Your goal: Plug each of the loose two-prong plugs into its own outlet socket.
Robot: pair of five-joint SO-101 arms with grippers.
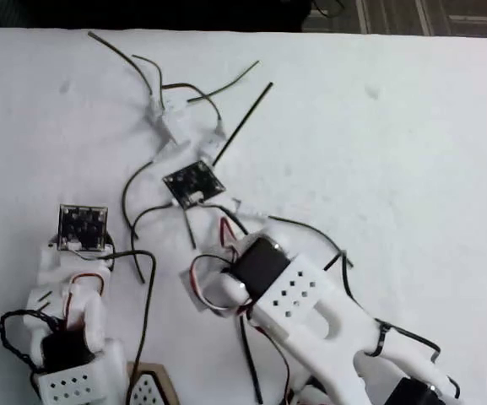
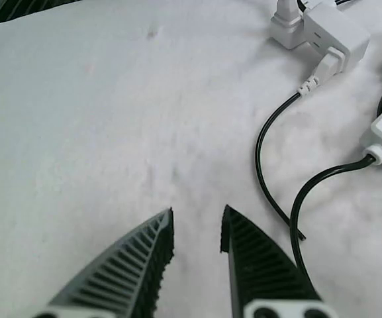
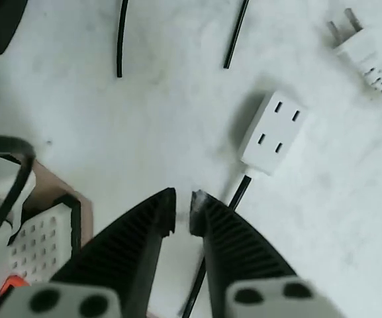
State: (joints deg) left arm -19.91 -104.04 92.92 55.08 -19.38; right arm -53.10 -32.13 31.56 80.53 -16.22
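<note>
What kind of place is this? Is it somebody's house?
Probably a robot workshop or lab, not a living room. A white table holds a robot arm, loose black cables, and a socket block with a two-prong plug nearby.

No text, number or sign can be read. The outlet socket (image 3: 270,132) and the two-prong plug (image 3: 357,48) show plain white faces; any print on the circuit board (image 1: 83,224) is too small to tell.
</note>
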